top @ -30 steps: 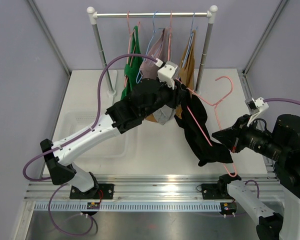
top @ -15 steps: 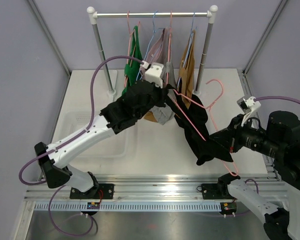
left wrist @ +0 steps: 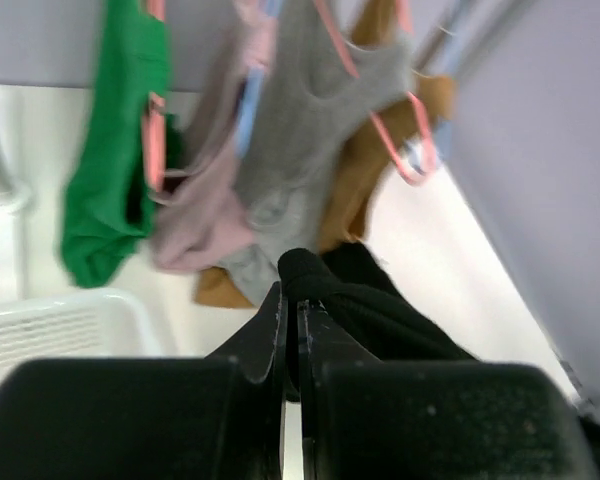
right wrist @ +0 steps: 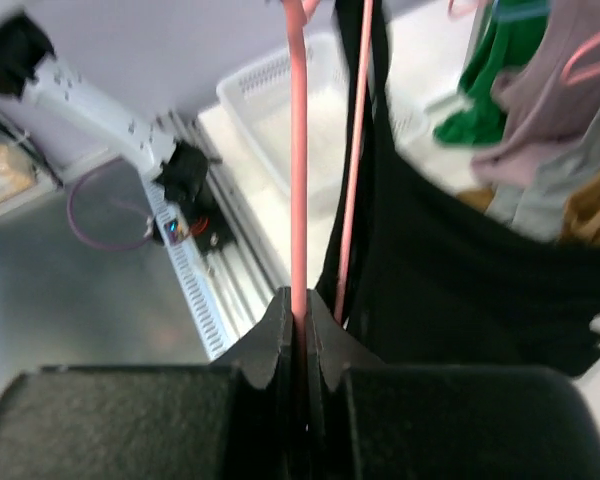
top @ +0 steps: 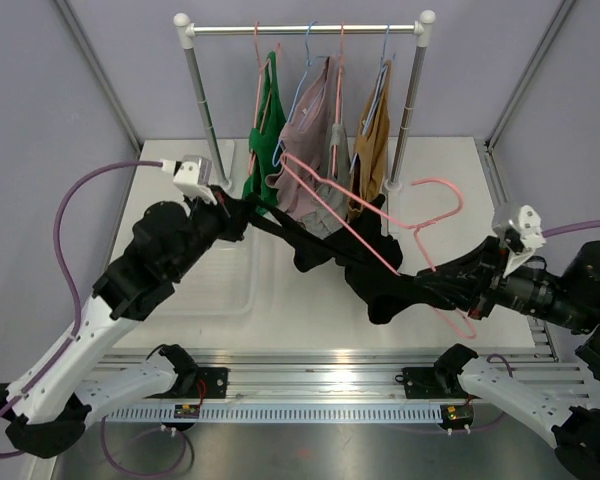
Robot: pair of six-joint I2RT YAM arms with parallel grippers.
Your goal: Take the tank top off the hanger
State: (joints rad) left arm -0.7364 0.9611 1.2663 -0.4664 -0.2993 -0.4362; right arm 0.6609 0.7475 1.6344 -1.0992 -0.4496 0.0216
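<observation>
Swung left with left claw (top: 240,212) clamped on tank top (top: 385,285), stretching it taut; right claw (top: 467,299) clamped on hanger (top: 432,182).

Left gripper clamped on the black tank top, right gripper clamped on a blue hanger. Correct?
Not quite. The right gripper is shut on a pink hanger, not a blue one. The right wrist view shows the pink wire pinched between its fingers. The rest holds: the left gripper is clamped on the black tank top.
</observation>
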